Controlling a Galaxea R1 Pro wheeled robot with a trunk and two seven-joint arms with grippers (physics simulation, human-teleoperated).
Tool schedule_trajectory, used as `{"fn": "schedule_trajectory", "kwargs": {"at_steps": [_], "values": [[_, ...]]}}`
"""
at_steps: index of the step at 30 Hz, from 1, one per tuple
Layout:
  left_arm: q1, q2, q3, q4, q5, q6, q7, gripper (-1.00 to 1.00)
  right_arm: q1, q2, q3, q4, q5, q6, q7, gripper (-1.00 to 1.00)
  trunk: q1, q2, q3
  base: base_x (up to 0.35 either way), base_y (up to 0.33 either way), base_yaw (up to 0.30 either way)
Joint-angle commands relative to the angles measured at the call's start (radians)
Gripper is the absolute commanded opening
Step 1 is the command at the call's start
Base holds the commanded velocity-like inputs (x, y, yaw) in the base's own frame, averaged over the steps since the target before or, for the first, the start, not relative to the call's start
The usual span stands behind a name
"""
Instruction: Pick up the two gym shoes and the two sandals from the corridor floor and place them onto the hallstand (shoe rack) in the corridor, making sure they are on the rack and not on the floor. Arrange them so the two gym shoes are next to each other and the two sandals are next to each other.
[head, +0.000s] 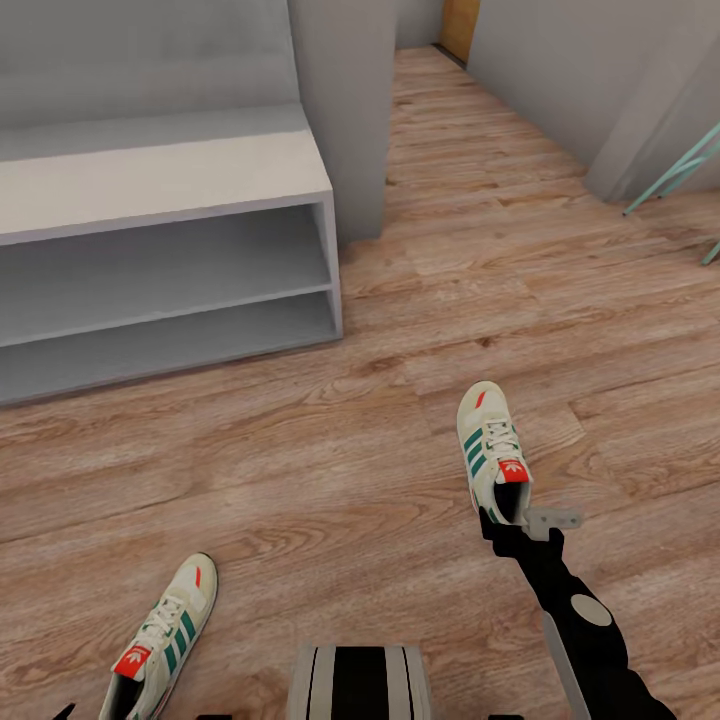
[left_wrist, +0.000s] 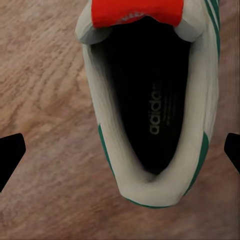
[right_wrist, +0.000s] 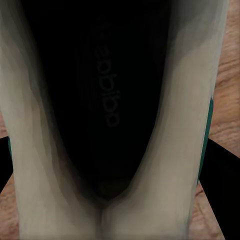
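Two gym shoes lie on the corridor floor (head: 330, 470). The right gym shoe (head: 488, 445) points away from me, and my right gripper (head: 503, 522) is down at its heel. Close up, the right gripper (right_wrist: 115, 170) is closed on the shoe with a dark finger on each side of the cream heel collar (right_wrist: 150, 210). The left gym shoe (head: 165, 632) lies near my base. My left gripper (left_wrist: 120, 152) hangs open above its heel opening (left_wrist: 150, 100), its fingertips (left_wrist: 10, 155) wide apart. The hallstand (head: 160, 180) stands at the upper left, its shelves bare. The sandals are out of view.
A grey wall pillar (head: 345, 110) rises just right of the hallstand. The corridor runs on to a door (head: 460, 25) at the far end. Teal frame legs (head: 680, 170) lean at the right edge. My base (head: 360, 685) shows at the bottom.
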Motion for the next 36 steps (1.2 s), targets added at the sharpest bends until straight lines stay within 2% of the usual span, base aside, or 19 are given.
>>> {"fn": "schedule_trajectory", "kwargs": {"at_steps": [1, 3, 6, 16, 24, 36], "values": [[0.000, 0.000, 0.000, 0.000, -0.009, -0.003, -0.002, 1.00, 0.000, 0.000, 0.000, -0.001, 0.000, 0.006, 0.000, -1.00, 0.000, 0.000, -0.001, 0.000, 0.000, 0.000], [0.000, 0.000, -0.003, -0.001, -0.009, -0.003, -0.002, 1.00, 0.000, 0.000, 0.000, -0.001, 0.000, 0.006, 0.000, -1.00, 0.000, 0.000, -0.001, 0.000, 0.000, 0.000], [0.000, 0.000, -0.005, -0.001, -0.009, -0.003, -0.012, 1.00, 0.000, 0.000, 0.000, -0.001, 0.000, 0.006, 0.000, -1.00, 0.001, -0.001, -0.013, 0.000, 0.000, 0.000], [0.000, 0.001, -0.004, -0.001, -0.008, -0.003, -0.039, 1.00, 0.000, 0.000, 0.001, -0.001, 0.000, 0.006, 0.000, -1.00, 0.006, -0.003, -0.064, 0.000, 0.000, 0.000], [0.000, 0.003, -0.001, -0.002, -0.005, -0.005, -0.039, 1.00, 0.000, 0.000, 0.001, -0.001, 0.000, 0.006, 0.000, -1.00, 0.006, -0.003, -0.076, 0.000, 0.000, 0.000], [-0.003, 0.006, 0.000, -0.011, -0.005, -0.004, -0.039, 1.00, 0.000, 0.003, -0.002, 0.000, 0.000, 0.008, -0.003, -1.00, 0.006, -0.003, -0.078, 0.000, 0.000, 0.000]]}}
